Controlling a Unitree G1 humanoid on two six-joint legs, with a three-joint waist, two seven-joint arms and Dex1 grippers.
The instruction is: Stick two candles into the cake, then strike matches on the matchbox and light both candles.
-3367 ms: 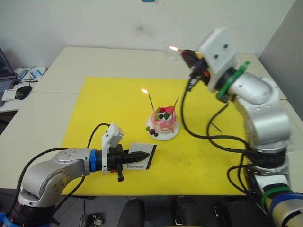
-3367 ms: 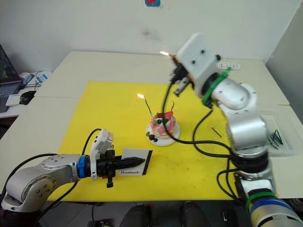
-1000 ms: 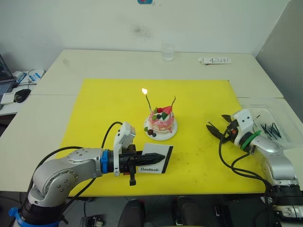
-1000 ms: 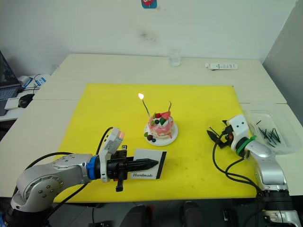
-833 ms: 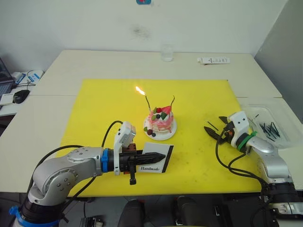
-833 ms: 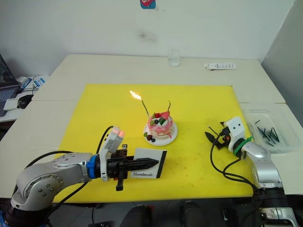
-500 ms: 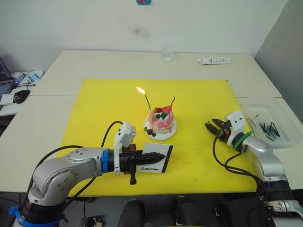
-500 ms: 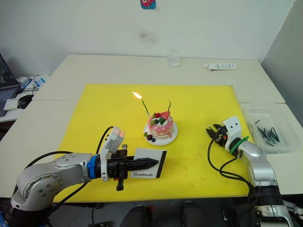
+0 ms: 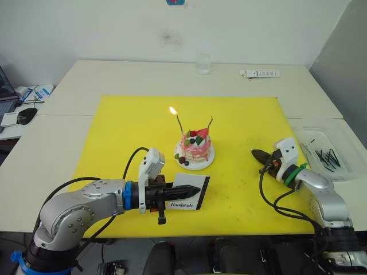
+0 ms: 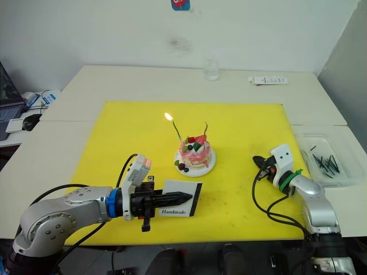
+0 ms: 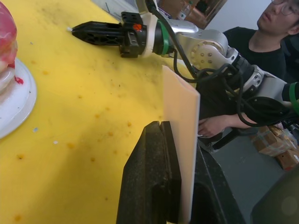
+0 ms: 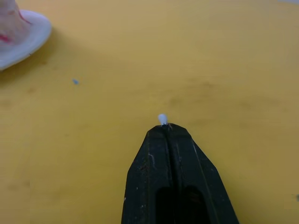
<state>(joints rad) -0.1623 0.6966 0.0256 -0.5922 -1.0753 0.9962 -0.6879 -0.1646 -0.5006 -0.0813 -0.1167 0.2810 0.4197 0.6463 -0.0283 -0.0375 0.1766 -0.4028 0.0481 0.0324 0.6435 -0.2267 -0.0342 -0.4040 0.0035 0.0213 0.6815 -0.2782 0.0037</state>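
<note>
The pink cake [image 9: 195,148] sits on its white plate [image 9: 206,162] mid-mat. Two candles stand in it: the left candle [image 9: 180,124] burns with a small flame, the right candle [image 9: 211,122] shows no flame. In front of the cake my left gripper [image 9: 194,189] is shut on the white matchbox [image 9: 184,198], holding it on edge above the mat; the left wrist view shows the matchbox [image 11: 180,116] pinched upright. To the cake's right, my right gripper [image 9: 255,153] lies low over the mat, shut, with a match's whitish tip [image 12: 162,119] poking from the fingertips.
A clear tray [image 9: 321,134] with several black matches stands at the right table edge. A glass [image 9: 201,63] and a remote [image 9: 259,73] are at the back, a mouse [image 9: 26,112] far left. A person [image 11: 275,32] sits on my side of the table.
The right arm came down from behind the cake, where it held a burning match, to the mat. Its fingers were open earlier and are now shut. The left arm is still.
</note>
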